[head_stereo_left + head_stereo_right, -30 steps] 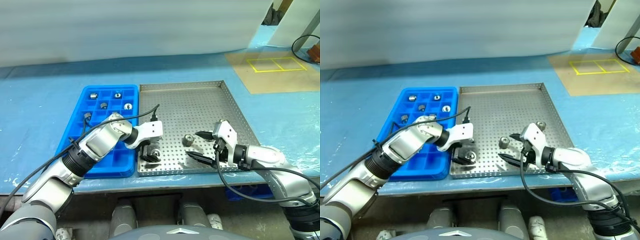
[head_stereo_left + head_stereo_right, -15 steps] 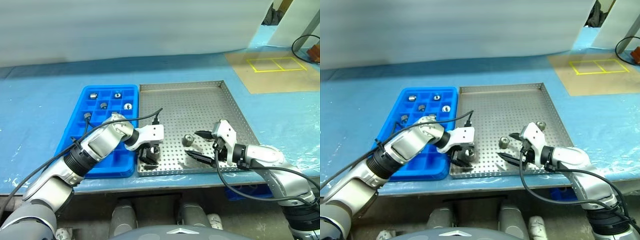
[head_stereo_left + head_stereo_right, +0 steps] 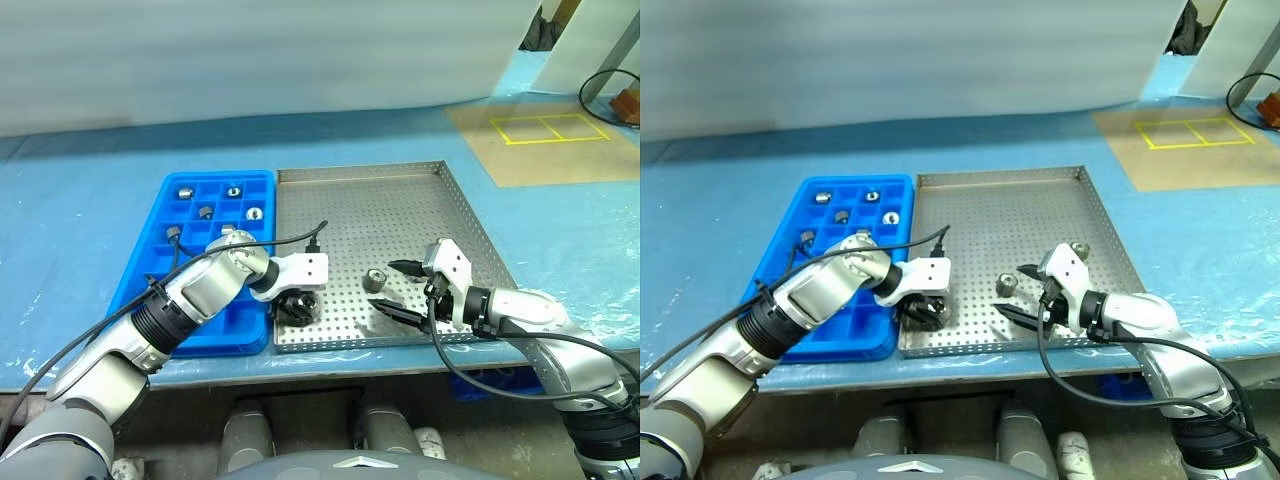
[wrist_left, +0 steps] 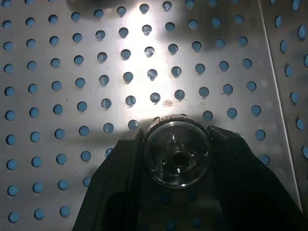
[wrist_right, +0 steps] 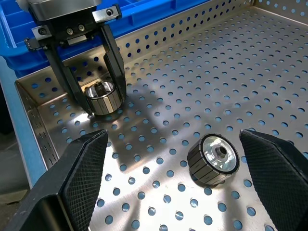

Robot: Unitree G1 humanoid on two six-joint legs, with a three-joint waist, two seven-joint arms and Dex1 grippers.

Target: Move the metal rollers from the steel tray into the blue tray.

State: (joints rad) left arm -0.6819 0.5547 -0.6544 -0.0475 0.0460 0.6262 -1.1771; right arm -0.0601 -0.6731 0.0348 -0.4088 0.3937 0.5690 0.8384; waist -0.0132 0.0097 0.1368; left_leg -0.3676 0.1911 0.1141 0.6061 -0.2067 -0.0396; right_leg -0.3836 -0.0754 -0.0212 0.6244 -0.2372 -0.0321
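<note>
Since a second ago the left gripper (image 5: 102, 94) has closed from wide open onto a roller (image 4: 178, 156), pads flanking its round side; roller sits on the steel tray (image 3: 400, 200) floor at the near corner next to the blue tray (image 3: 150, 275). Right gripper (image 3: 403, 290) hangs spread and empty over the steel tray's near edge, second roller (image 3: 375, 281) just beyond its tips. Several rollers already in the blue tray's far cells. Judgement: rollers are stiff, dense, ribbed steel, likely to slip or roll. Pinch across the diameter at mid-height, squarely.
</note>
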